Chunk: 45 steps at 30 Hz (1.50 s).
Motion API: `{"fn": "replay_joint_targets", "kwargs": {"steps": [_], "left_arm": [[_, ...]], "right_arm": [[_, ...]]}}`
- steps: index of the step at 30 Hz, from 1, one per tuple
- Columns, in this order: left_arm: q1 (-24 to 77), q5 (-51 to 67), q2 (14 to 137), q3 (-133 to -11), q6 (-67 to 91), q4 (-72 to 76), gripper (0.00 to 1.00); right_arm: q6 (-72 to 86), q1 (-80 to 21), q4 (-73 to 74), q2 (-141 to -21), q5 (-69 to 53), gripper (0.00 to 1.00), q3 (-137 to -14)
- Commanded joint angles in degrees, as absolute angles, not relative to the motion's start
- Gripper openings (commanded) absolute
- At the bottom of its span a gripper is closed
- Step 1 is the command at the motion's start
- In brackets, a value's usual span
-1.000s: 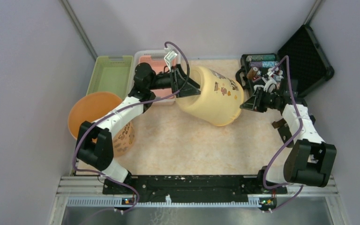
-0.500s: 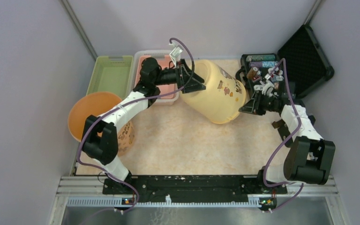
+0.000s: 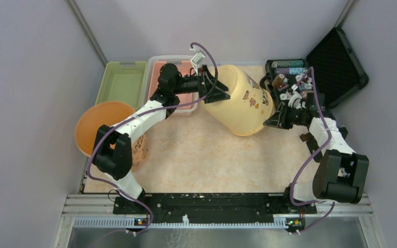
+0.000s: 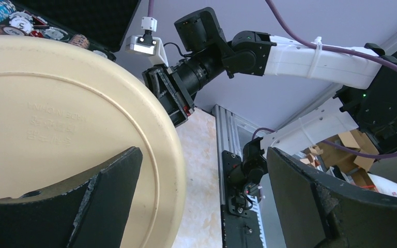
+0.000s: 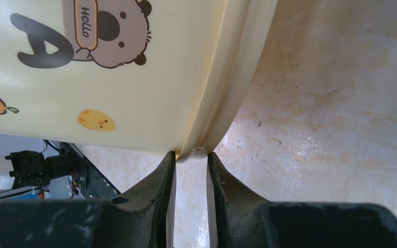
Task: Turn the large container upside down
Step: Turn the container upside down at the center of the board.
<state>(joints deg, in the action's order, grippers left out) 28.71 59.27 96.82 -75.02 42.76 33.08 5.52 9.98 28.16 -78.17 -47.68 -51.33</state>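
Far left: I see an orange bowl [image 3: 101, 124] at the left edge of the table [image 3: 201, 155]. A green tray [image 3: 121, 85] sits behind it, and a clear bin with a pink inside [image 3: 168, 67] is beside the tray.
Left gripper: the left gripper [image 3: 214, 88] is spread wide and grips nothing. On my left wrist feed [image 4: 201, 170] one of its fingers [image 4: 103, 206] lies across the container's flat base. I cannot tell whether it touches.
Large container: the large container [image 3: 238, 103] is cream with a bear print and lies tilted on its side at the far middle of the table, between the two grippers. Its base [image 4: 57, 124] faces the left arm and its rim points near-right.
Right gripper: the right gripper [image 3: 271, 120] is narrowed onto the container's rim. On my right wrist feed [image 5: 189, 160] the lip is pinched between both fingers, with the tabletop behind it.
Far right: an open black case [image 3: 336, 62] with small items stands just behind that gripper.
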Motion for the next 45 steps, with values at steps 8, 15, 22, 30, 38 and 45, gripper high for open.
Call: {"fn": "replay_joint_targets", "kwargs": {"steps": [8, 15, 22, 30, 38, 45], "left_arm": [[32.34, 60.77, 101.83, -74.52, 42.06, 26.37, 0.99], [33.35, 60.39, 102.36, -74.62, 40.71, 25.38, 0.99], [34.13, 60.43, 103.25, -74.62, 40.68, 25.36, 0.99], [34.73, 59.92, 102.81, -74.27, 39.34, 24.40, 0.99], [35.43, 59.63, 103.16, -74.37, 38.41, 23.53, 0.99], [35.80, 59.58, 103.84, -74.85, 37.73, 22.78, 0.99]], "right_arm": [[4.61, 9.49, 19.88, -75.36, -56.43, 0.18, -50.31], [4.48, 9.49, 18.30, -75.51, -56.17, 0.19, -49.12], [4.75, 9.49, 16.83, -75.77, -56.07, 0.19, -47.77], [4.70, 9.49, 16.52, -75.76, -56.07, 0.19, -47.64], [4.69, 9.50, 16.53, -75.85, -55.77, 0.20, -47.33], [4.66, 9.49, 16.35, -75.97, -55.63, 0.20, -47.20]]}}
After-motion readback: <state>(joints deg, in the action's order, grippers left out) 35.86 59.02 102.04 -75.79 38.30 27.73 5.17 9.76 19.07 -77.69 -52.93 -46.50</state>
